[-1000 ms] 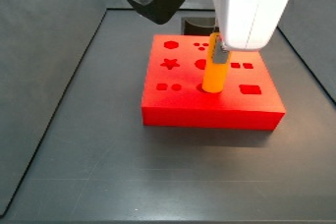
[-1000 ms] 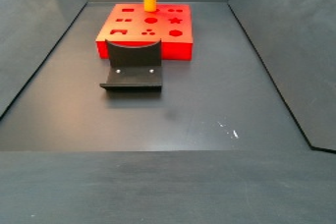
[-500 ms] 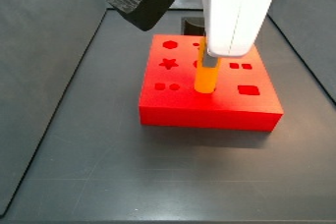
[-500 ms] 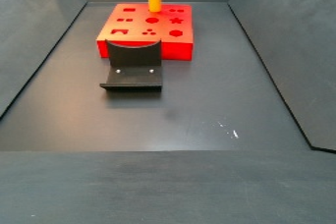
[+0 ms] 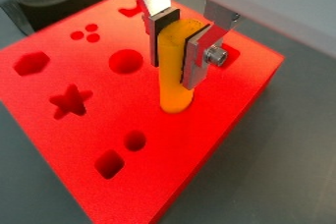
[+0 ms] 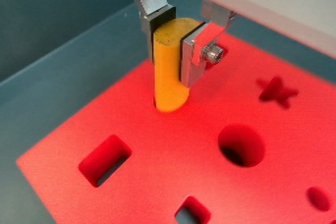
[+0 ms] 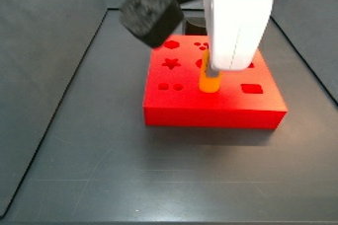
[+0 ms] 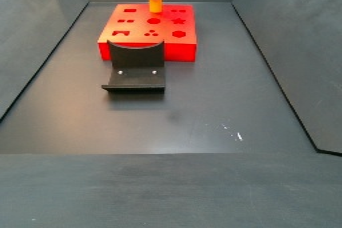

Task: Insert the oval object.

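Orange peg [image 5: 175, 76], pinched upright by the tool [image 5: 180, 43], has its tip entering the red block [image 5: 79, 144]; full seating remains.

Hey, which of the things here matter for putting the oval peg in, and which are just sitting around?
Part of the job:
- oval object, upright
- gripper, shut on it above the block
- red block with shaped holes

Just there:
- fixture on the floor beside the block

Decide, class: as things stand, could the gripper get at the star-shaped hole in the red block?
Probably not yet: the gripper is shut on the oval object, upright on the red block. The star-shaped hole itself lies uncovered.
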